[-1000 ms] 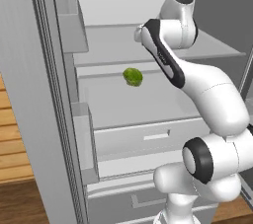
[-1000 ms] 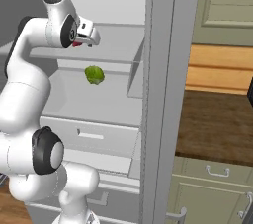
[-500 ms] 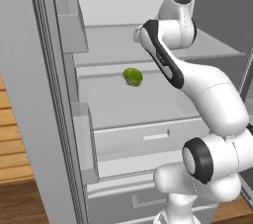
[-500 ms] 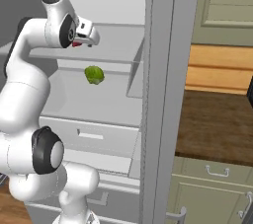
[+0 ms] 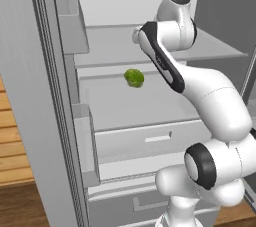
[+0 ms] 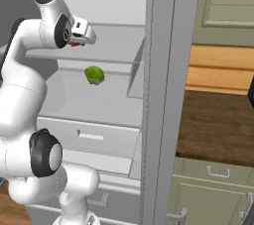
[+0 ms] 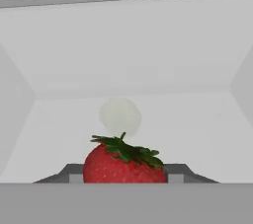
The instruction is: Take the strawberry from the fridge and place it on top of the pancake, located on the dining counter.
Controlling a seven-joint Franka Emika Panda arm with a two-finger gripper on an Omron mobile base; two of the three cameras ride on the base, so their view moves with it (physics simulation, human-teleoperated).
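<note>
The gripper [image 6: 74, 40] was largely hidden in the base views: in the left base view it was masked by the arm's own forearm, and in the right base view only the hand's white housing and a speck of red beneath it could be made out. In the hand view the lower part of the strawberry [image 7: 124, 163] was cut off at the bottom of the picture, and only the dark bases of the fingers [image 7: 177, 171] were seen, one on each side of the fruit and touching it. The fingers were thus closed in on the strawberry, pinching it between them, with its green leafy cap upward.

The fridge [image 5: 45, 121] stood open, its door edge filling the left of the left base view. The strawberry was held inside the upper compartment, above the upper shelf [image 5: 107, 46]. A pale round object [image 7: 120, 115] was faintly seen beneath the fruit through the upper shelf; it was likely the green vegetable below. On the lower shelf a small green leafy vegetable [image 5: 134, 77] lay alone, above a drawer [image 5: 150, 138]. To the right of the fridge, a dark wooden countertop [image 6: 213, 125] on green cabinets was partly visible.
</note>
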